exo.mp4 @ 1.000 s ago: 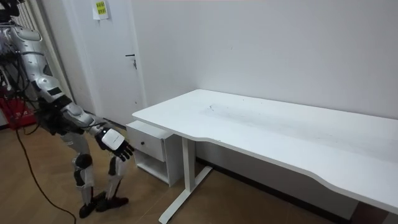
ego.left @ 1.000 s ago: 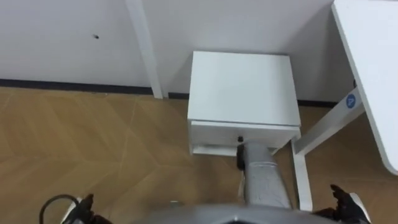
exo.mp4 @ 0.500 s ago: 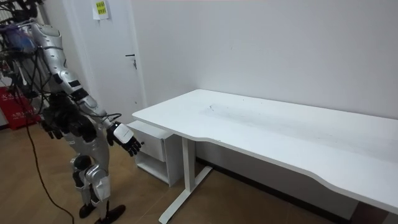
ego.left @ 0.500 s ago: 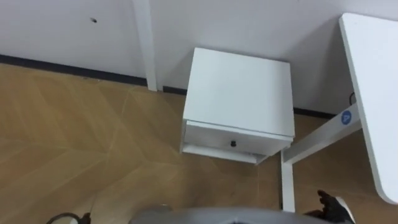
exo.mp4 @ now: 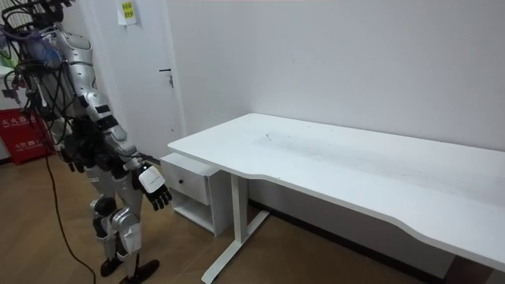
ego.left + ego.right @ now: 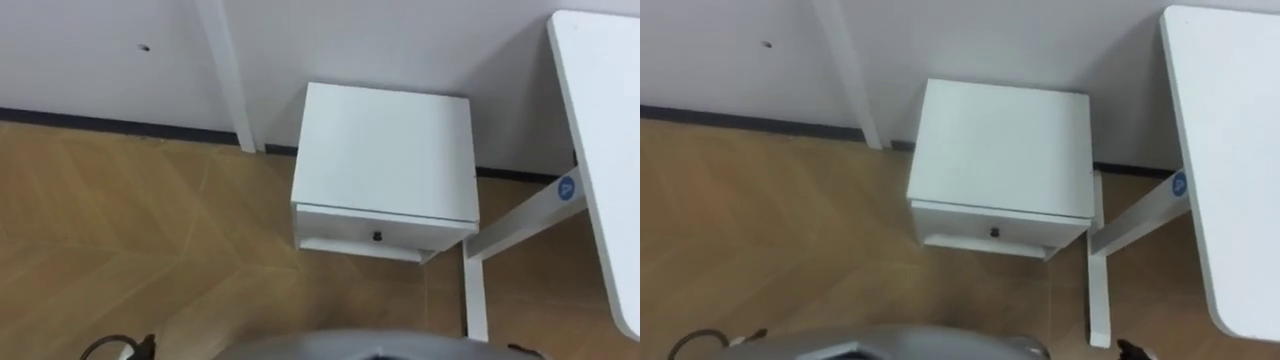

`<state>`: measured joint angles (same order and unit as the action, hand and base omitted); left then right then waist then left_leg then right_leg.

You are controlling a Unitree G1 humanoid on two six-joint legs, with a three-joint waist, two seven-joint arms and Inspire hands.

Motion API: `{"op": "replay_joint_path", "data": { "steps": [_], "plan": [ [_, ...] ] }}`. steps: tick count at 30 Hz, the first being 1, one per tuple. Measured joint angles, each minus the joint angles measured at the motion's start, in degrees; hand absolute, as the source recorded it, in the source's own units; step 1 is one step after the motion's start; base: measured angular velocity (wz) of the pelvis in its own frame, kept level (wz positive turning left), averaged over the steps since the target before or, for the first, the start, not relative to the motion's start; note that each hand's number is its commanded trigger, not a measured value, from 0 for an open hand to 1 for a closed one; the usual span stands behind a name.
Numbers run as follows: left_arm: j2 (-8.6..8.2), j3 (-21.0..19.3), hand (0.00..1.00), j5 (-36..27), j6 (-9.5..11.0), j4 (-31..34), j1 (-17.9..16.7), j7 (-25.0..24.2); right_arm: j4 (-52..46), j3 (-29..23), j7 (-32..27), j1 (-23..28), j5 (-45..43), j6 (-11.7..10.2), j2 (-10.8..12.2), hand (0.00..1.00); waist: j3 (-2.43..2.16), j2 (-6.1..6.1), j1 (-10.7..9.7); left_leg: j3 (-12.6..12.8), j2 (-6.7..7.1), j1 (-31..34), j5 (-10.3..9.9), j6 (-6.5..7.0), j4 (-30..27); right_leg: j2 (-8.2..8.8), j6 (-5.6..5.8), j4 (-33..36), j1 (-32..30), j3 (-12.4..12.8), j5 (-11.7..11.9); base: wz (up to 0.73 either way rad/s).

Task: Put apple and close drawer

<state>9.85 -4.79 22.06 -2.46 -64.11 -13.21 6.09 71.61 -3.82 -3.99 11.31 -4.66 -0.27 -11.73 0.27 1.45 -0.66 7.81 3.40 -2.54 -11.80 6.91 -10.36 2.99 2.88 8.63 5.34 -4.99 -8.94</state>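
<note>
Right hand [image 5: 150, 181] held low, fingers [image 5: 160, 201] relaxed and empty; ahead of the fingers, a white dark-knobbed drawer [image 6: 340, 228] is seen closed in a white square-topped cabinet [image 6: 385, 145].

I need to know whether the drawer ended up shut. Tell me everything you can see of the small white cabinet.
The cabinet is a small white box, smooth like painted board, with a flat square top on which nothing lies. Under the top sits one drawer with a small dark knob; its front looks pushed in, flush. Below it is an open shelf. The cabinet stands upright on the wooden floor, back against the white wall, beside the white desk leg.
</note>
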Motion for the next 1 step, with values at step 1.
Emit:
{"op": "replay_joint_path", "data": {
  "steps": [1],
  "plan": [
    [-0.10,0.0,0.00,0.0,-0.1,0.0,-0.1,0.0,0.1,0.0,0.0,0.0,0.1,0.3,0.1,0.00,0.00,0.00,-0.1,0.0,0.00,0.0,0.0,0.00,0.0,0.00,0.00,0.0,0.0,0.0,0.0,0.00]
  ]
}}
